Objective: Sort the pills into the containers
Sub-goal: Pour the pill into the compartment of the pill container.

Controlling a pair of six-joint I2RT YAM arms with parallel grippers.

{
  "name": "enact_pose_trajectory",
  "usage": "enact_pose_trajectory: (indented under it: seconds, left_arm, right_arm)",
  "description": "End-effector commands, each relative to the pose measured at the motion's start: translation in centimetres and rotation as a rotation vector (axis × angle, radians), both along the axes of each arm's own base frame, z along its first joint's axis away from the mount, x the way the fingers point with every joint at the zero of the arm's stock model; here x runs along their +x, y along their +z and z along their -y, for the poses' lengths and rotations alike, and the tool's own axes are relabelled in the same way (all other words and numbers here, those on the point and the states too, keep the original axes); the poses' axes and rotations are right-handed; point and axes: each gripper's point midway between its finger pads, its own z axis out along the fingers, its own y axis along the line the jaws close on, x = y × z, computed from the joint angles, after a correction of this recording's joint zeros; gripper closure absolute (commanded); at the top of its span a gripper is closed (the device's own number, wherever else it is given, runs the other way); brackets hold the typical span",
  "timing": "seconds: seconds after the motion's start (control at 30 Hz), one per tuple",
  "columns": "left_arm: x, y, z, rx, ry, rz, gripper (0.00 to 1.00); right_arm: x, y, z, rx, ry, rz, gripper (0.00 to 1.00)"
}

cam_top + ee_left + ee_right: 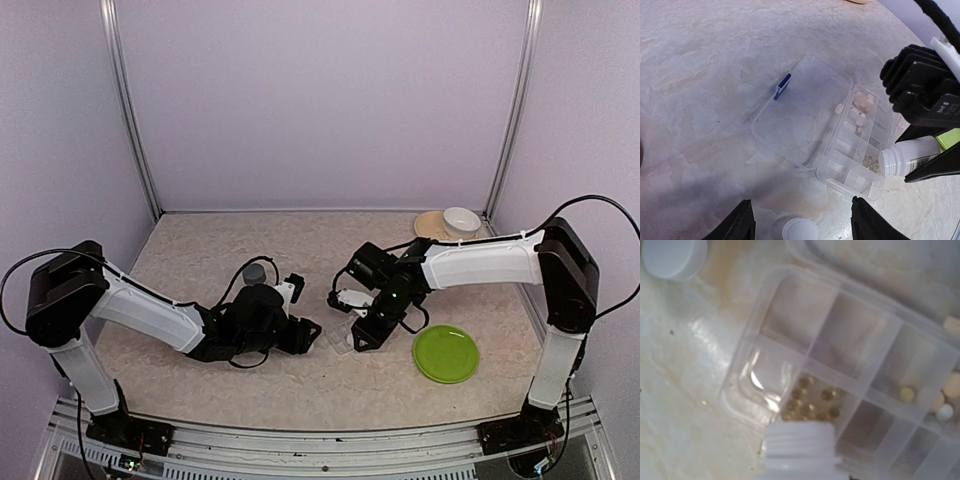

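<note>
The clear pill organiser (850,150) lies open on the table, its lid (800,107) folded back with a blue latch (783,85). Several small golden pills (812,401) sit in one compartment, and pale pills (860,106) fill others further along. My right gripper (920,152) is shut on a white bottle (905,159), tilted with its threaded mouth (800,445) just over the golden pills' compartment. My left gripper (801,200) stands open low over the table, near the organiser's corner. The bottle's white cap (800,231) lies on the table between its fingers, untouched.
An amber bottle with a grey cap (254,273) stands behind my left gripper (305,335). A green plate (446,353) lies right of the organiser (340,337). A white bowl (461,220) and a tan dish (430,226) sit at the back right corner.
</note>
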Motion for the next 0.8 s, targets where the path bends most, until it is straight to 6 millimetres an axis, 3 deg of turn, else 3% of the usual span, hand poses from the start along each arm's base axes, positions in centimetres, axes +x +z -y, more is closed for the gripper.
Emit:
enact_pose_trajectory:
  seconds: [0.0,0.53,0.77]
  left_arm:
    - [0.2,0.9,0.1,-0.029,0.002,0.010,0.35]
    - [-0.1,0.9,-0.3,-0.027,0.005,0.009,0.35]
    - [-0.2,1.0,-0.4,-0.016,0.001,0.007,0.35]
  right_arm:
    - [0.2,1.2,-0.2,0.033,-0.011,0.043,0.98]
    - [0.9,3.6,-0.5,0.187,-0.041,0.182,0.98]
    - [1.1,4.9,-0.9,0.340,-0.026,0.295,0.98]
